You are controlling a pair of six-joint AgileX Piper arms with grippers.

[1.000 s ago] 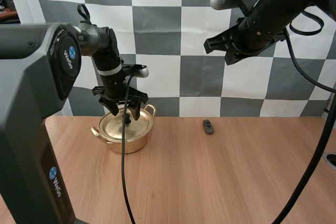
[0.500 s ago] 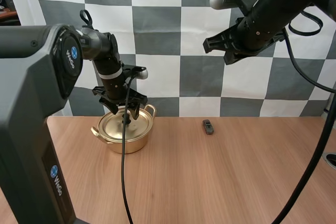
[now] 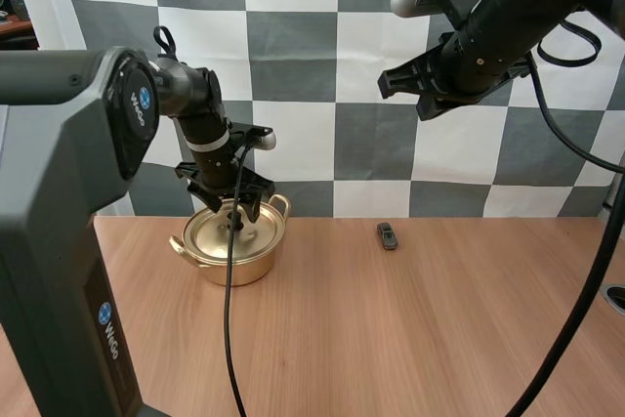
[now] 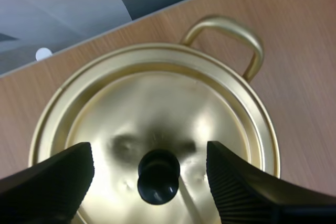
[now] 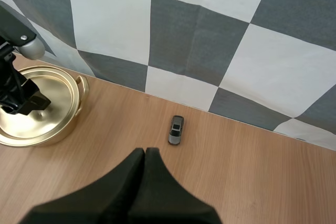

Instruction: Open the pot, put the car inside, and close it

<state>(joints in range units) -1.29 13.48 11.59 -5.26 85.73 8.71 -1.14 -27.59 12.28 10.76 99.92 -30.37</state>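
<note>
Left gripper (image 4: 149, 151) apart, astride lid knob (image 4: 158, 176) — pot (image 4: 264, 129) interior hidden; right gripper (image 5: 145, 152) together, high over car (image 5: 176, 129).

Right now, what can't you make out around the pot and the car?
- Inside of the pot: hidden under the lid in the high and left wrist views.
- Knob in the right wrist view: hidden under the left gripper.
- Car: too small for any detail in the high view.
</note>
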